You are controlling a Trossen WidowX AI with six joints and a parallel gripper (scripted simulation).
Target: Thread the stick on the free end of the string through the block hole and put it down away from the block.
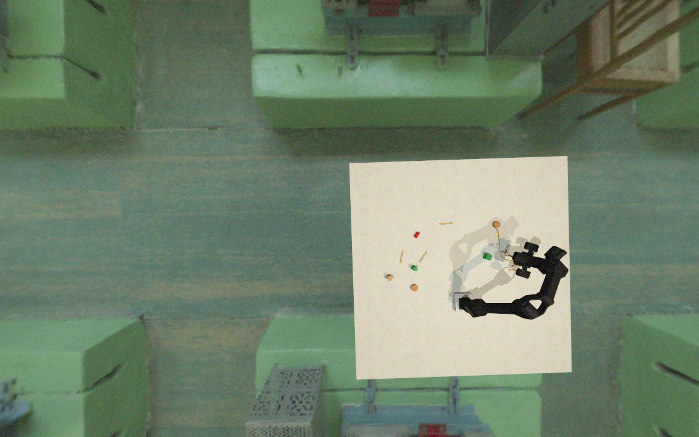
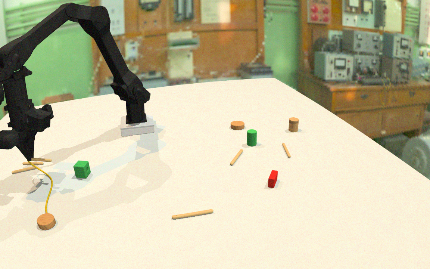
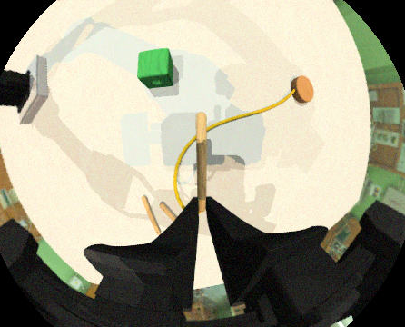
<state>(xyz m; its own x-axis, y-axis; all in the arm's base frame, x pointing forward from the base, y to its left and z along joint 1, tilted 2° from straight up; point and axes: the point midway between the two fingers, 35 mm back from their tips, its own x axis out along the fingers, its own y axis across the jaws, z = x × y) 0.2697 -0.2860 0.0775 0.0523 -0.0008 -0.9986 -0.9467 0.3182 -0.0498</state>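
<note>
My gripper (image 1: 511, 260) (image 2: 29, 159) (image 3: 202, 202) is shut on one end of the thin wooden stick (image 2: 44, 160) (image 3: 202, 159), just above the table. The stick's free end points forward in the wrist view, right of the block. The green block (image 1: 486, 256) (image 2: 81, 169) (image 3: 154, 67) stands on the table, apart from stick and gripper. A hole shows on its right face in the exterior view, and another opening faces my gripper's side in the wrist view. The yellow string (image 1: 499, 239) (image 2: 51, 184) (image 3: 257, 111) curves from the fingertips beneath the stick to the round wooden button (image 1: 496, 223) (image 2: 46, 222) (image 3: 304, 89).
Two loose sticks (image 2: 33, 163) (image 2: 24, 169) (image 3: 151, 215) (image 3: 168, 213) lie beside and below the fingertips. The arm base (image 2: 137, 129) stands behind the block. Farther off are a red block (image 2: 272, 179), a green cylinder (image 2: 251, 137), a wooden cylinder (image 2: 293, 124), a disc (image 2: 237, 125) and more sticks.
</note>
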